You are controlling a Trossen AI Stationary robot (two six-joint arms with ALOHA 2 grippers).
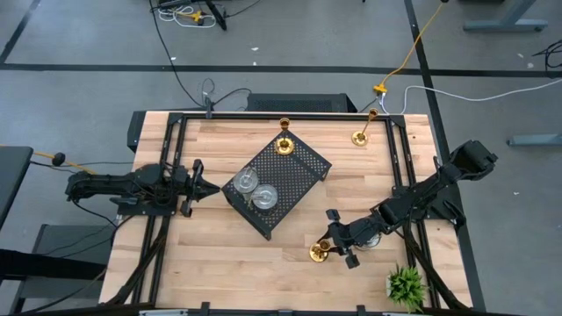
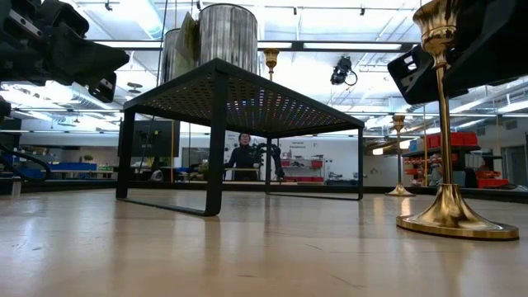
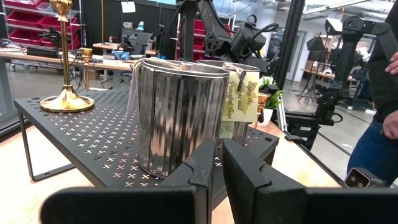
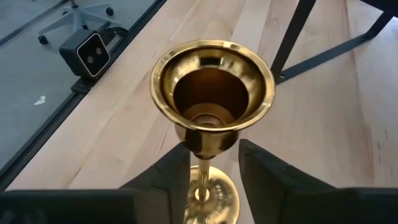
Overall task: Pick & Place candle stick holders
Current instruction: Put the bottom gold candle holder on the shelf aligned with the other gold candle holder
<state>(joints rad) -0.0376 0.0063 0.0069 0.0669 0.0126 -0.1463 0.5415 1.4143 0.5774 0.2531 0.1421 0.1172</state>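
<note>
The right gripper (image 1: 335,247) has its jaws open, straddling the stem of an upright gold candle stick holder (image 4: 210,99), long axis vertical, cup upward.

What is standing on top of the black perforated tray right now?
On the black perforated tray stand two silver holders side by side and one gold holder at its far corner. The floor under the tray shows nothing in the low view.
</note>
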